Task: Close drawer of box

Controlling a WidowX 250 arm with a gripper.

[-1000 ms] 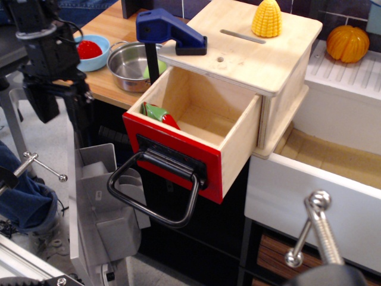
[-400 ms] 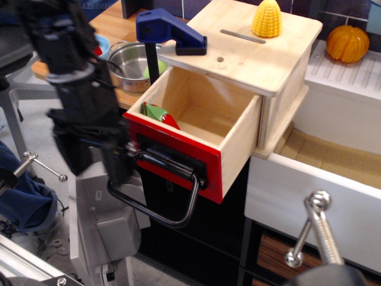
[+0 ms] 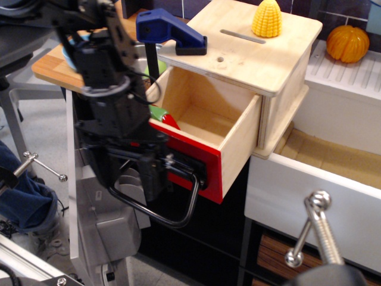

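The drawer (image 3: 205,134) sticks far out of the box (image 3: 250,50), toward the lower left of the picture, so the closing is not done. The gripper (image 3: 134,173) is right in front of the red panel, by the black handle (image 3: 172,208). Its fingers are wide apart. The whole push is left, I think.

Wooden desk (image 3: 50,67) at 10 o'clock carries the box (image 3: 262,59), clamped at its 9 o'clock corner by a blue clamp (image 3: 169,30). Bowl and pot on it mostly hidden behind the arm.
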